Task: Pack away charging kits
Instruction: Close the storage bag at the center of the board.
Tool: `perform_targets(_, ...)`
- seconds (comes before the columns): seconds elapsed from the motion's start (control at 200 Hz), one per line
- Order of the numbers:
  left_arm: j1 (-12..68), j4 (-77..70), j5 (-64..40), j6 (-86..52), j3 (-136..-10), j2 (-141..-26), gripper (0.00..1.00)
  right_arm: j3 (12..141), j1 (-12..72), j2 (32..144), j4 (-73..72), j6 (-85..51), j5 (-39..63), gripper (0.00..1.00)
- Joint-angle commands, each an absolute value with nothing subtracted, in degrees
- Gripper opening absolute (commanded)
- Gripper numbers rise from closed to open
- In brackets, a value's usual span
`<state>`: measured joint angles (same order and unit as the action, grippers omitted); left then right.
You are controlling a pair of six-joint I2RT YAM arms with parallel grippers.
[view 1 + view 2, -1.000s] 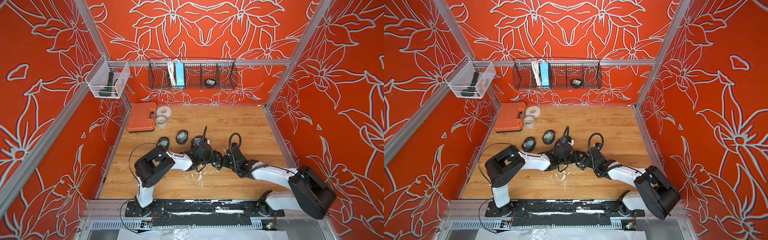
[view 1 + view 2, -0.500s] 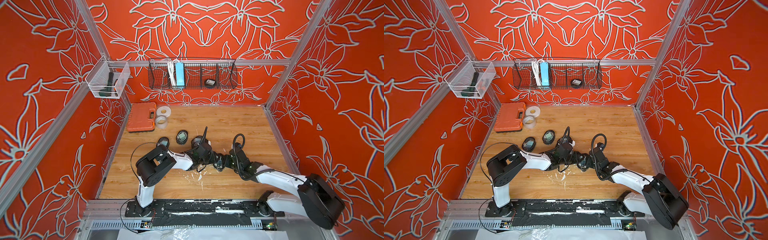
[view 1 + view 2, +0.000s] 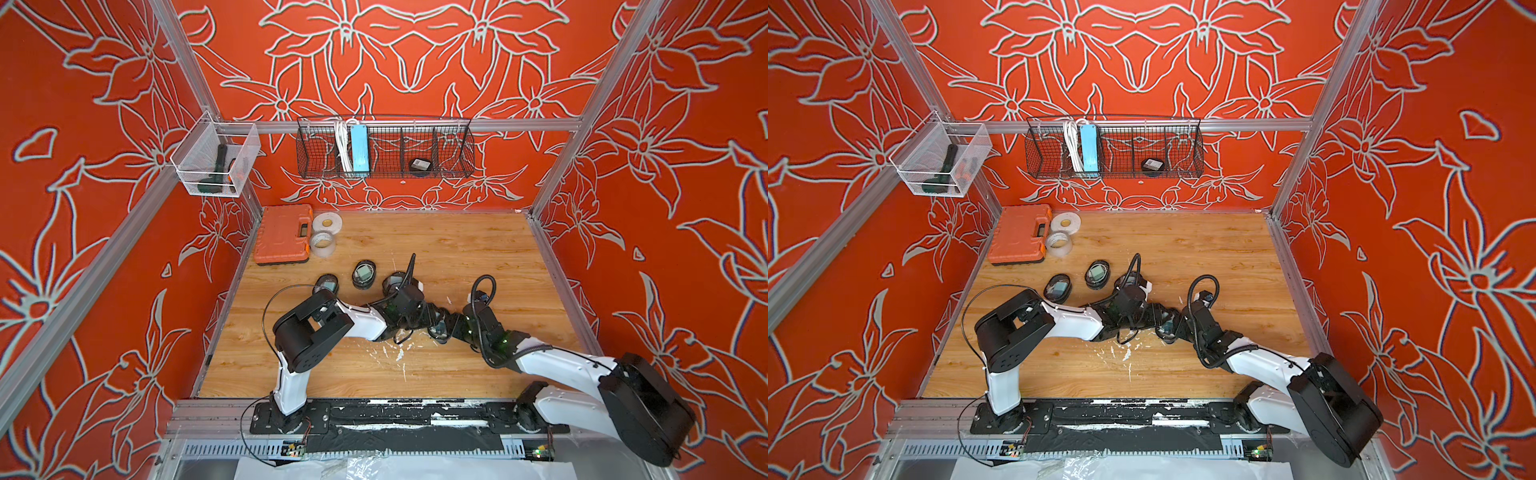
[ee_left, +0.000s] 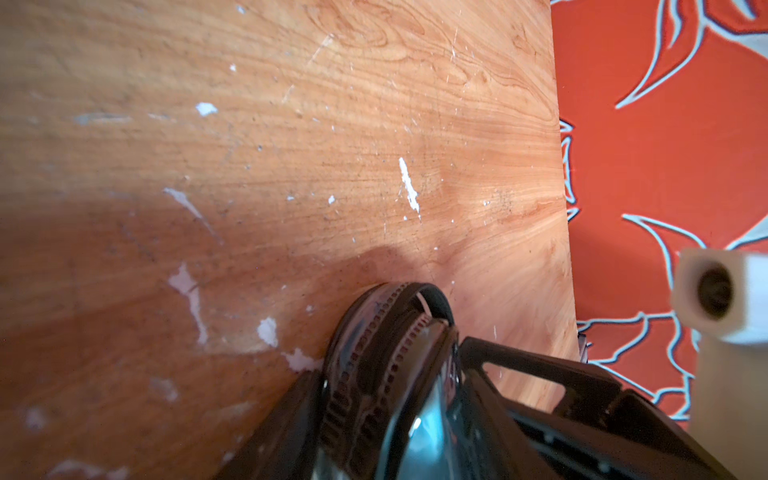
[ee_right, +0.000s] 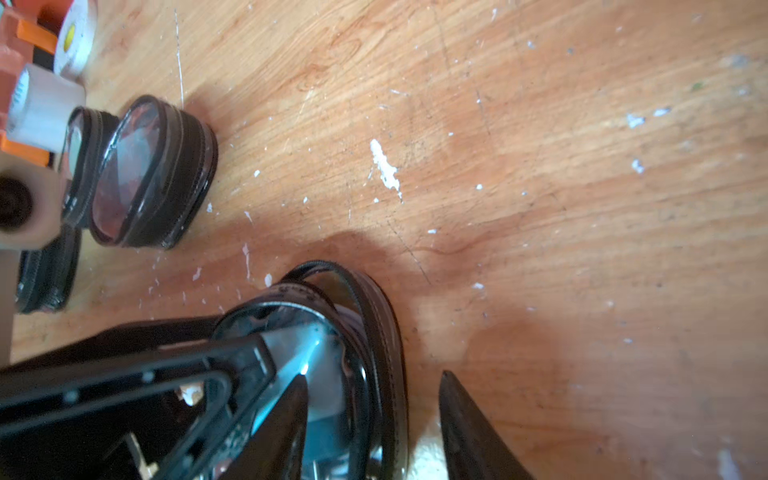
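Two claws meet on one oval case (image 5: 382,324), near the middle of the table (image 3: 457,249), slightly toward its front edge. Your left claw (image 4: 386,357) is clamped across the case, with a finger touching each side. Your right claw (image 5: 374,376) is parted about halfway and straddles the case rim: one finger over the clear window, the other just beside the rim, not touching. A teal charging kit (image 5: 316,357) shows inside that case. Another case (image 3: 364,274) sits further back, left of centre.
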<state>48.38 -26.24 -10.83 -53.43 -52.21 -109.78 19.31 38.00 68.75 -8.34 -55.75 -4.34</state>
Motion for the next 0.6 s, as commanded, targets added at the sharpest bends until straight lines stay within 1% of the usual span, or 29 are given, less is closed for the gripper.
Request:
perform_targets(0.0, 48.69, -20.39, -10.37, -53.26, -51.64, -111.38, 0.6, 18.19, 37.62, 71.43, -10.54, -57.68, -3.59, 0.31)
perform_targets(0.075, 48.68, -20.11, -10.17, -53.43, -51.36, -110.93, 0.66, 18.15, 37.62, 72.77, -10.99, -58.27, -3.59, 0.2)
perform_targets(0.15, 48.69, -19.56, -9.7, -53.78, -50.83, -110.51, 0.74, 17.9, 37.53, 73.45, -10.9, -58.76, -4.17, 0.08)
perform_targets(0.215, 48.69, -19.02, -9.49, -53.96, -50.71, -110.57, 0.77, 17.35, 37.44, 73.55, -10.7, -59.3, -5.03, 0.01)
perform_targets(0.355, 48.69, -19.16, -10.57, -54.21, -50.63, -111.12, 0.77, 15.64, 36.89, 72.99, -10.9, -59.49, -5.77, 0.0)
perform_targets(0.591, 48.7, -20.04, -12.6, -53.8, -50.7, -112.06, 0.71, 12.92, 35.6, 74.59, -14.3, -59.41, -4.58, 0.0)
